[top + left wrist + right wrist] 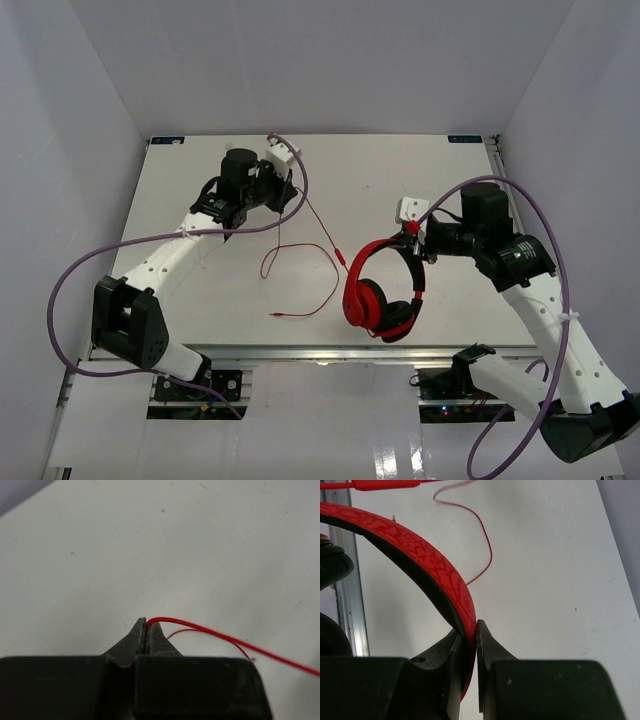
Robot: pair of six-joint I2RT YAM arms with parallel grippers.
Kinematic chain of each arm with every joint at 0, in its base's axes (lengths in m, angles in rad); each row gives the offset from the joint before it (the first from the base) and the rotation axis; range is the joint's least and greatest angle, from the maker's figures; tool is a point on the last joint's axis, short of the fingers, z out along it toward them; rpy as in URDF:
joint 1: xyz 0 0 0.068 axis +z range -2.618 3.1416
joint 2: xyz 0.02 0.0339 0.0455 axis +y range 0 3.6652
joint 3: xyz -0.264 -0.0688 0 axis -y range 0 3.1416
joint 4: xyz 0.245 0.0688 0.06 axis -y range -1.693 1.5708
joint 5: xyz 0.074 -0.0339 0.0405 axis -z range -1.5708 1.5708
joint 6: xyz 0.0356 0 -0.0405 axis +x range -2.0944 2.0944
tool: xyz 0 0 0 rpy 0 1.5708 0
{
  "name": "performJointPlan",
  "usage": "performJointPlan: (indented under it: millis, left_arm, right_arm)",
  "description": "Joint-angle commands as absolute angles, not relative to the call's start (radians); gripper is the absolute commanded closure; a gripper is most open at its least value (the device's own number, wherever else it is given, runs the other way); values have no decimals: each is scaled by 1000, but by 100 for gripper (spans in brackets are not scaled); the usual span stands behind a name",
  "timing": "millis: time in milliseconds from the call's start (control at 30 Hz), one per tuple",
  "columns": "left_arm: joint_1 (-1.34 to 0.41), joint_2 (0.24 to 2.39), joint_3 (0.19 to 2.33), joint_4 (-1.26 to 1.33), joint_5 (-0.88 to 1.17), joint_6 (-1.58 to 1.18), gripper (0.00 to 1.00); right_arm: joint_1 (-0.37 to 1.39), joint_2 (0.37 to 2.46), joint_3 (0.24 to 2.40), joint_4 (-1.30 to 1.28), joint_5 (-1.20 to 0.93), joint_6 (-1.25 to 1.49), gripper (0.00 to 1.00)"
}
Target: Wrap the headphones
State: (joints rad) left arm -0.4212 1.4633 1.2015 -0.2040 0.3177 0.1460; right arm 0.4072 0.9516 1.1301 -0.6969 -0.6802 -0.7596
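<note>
Left hand (147,626) pinched shut on the cable (210,629), 11 o'clock on the desk (380,170). Right hand (472,630) clamps the headband (420,555); headphones (372,297) at 4 o'clock.

White table (400,170); pale walls (80,80) around; metal rail (330,352) along near edge.

A white table (400,160) sits boxed by plain pale grey walls (320,60) on three sides; an aluminium rail (330,352) edges its near side; the glossy floor (330,430) below reflects light.
</note>
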Motion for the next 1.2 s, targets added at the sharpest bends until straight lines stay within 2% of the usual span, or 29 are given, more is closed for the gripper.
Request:
performJointPlan:
  millis: [0, 133, 300, 533, 733, 867, 1000, 1167]
  left_arm:
    - [-416, 1296, 1008, 94, 450, -14, 100]
    - [-423, 1225, 786, 389, 515, -224, 100]
    - [-483, 1230, 651, 675, 526, -395, 94]
    - [-612, 1381, 615, 926, 480, -481, 79]
    - [-660, 1537, 625, 1053, 527, -519, 67]
    - [-669, 1597, 617, 1103, 534, -534, 68]
    - [-667, 1585, 597, 1111, 526, -522, 75]
    - [-659, 1434, 609, 874, 476, -379, 83]
  right_arm:
    - [402, 984, 1207, -529, -774, -392, 92]
    - [395, 1036, 1238, -377, -686, -82, 92]
    - [386, 1124, 1304, -313, -561, 153, 92]
    - [365, 1202, 1356, -288, -522, 232, 92]
    - [343, 1221, 1404, -285, -534, 245, 92]
    - [324, 1222, 1410, -285, -559, 261, 92]
    - [324, 1218, 1393, -282, -551, 249, 92]
    - [311, 1193, 1380, -299, -474, 66, 92]
